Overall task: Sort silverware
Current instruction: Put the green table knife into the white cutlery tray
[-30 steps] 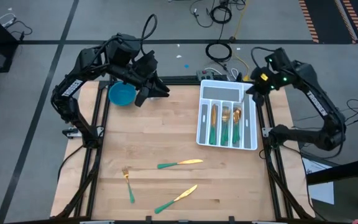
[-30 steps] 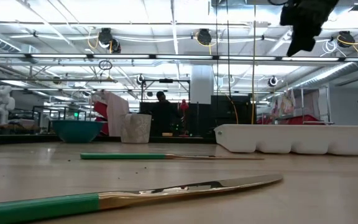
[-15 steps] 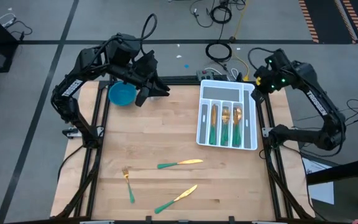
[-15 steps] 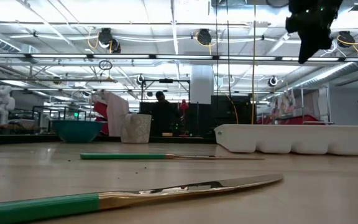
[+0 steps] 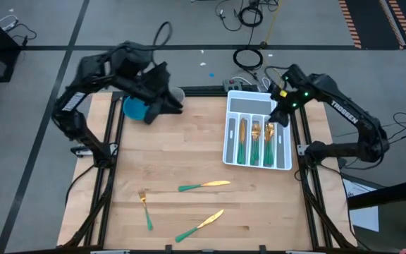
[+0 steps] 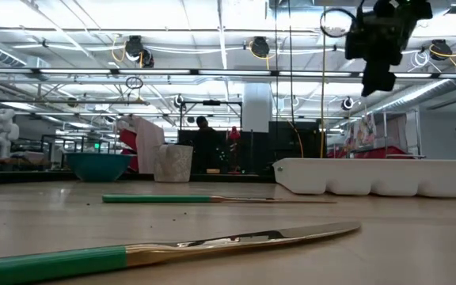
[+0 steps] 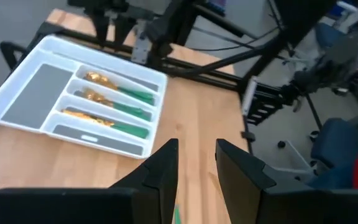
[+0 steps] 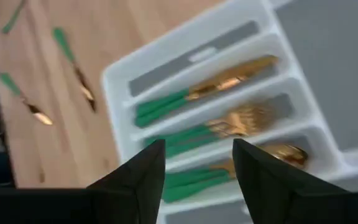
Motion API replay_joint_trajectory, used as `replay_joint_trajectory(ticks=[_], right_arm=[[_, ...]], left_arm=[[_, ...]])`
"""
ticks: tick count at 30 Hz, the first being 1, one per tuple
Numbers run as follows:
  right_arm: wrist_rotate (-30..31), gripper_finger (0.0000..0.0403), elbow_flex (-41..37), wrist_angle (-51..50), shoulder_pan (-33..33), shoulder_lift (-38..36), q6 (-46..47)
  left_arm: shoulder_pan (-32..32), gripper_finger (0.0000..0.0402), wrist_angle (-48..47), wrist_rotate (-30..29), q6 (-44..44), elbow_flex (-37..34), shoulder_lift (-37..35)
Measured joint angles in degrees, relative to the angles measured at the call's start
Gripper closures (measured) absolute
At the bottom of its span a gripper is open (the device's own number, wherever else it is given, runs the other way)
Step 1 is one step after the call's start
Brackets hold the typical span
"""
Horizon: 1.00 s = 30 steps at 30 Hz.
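Note:
Three pieces of silverware lie flat on the wooden table: a knife point(image 5: 204, 185), a second knife point(image 5: 199, 225) near the front edge, and a fork point(image 5: 145, 209) at the front left. More gold-and-green pieces point(image 5: 255, 139) lie in the white divided tray point(image 5: 285, 141) at the right; they also show in the right wrist view point(image 8: 229, 124). My right gripper point(image 5: 279, 117) hangs open and empty above the tray's far right part, its fingers spread in its own view point(image 8: 197, 163). My left gripper point(image 5: 173, 106) is open and empty point(image 7: 196, 163) in the air beside the blue bowl point(image 5: 137, 109).
The blue bowl stands at the table's far left corner. Dark frame rails run along the left and right table edges point(image 5: 303, 152). Bare wood lies between bowl, tray and the loose pieces. In the low view the near knife point(image 6: 212, 242) lies in front, the tray point(image 6: 378, 176) to the right.
My right gripper has swung from beyond the tray's far right corner toward the table's near and left side, and now stands over the tray. My left gripper has drawn back a little toward the table's left edge. The silverware has not moved.

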Motion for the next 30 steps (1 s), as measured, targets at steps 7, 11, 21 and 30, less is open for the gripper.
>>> replay_joint_trajectory(ticks=[7, 11, 21, 30], right_arm=[[0.5, 0.0229, 0.0, 5.1, 21.7, 0.3, 7.5], [5.9, 0.0229, 0.0, 14.0, 34.4, 0.3, 11.0], [16.1, 0.0229, 0.0, 22.1, 47.1, 0.3, 20.9], [20.8, 0.0229, 0.0, 24.6, 52.6, 6.5, 19.5]], left_arm=[[-7.9, 0.0288, -2.1, -0.8, 1.9, 0.1, -3.0], [-14.8, 0.0288, 0.1, -2.5, 0.4, 0.1, -3.8], [-28.1, 0.0288, -4.4, -31.9, -12.5, -26.1, -3.6], [-32.2, 0.0288, 10.3, -25.1, -22.6, -59.2, -3.6]])
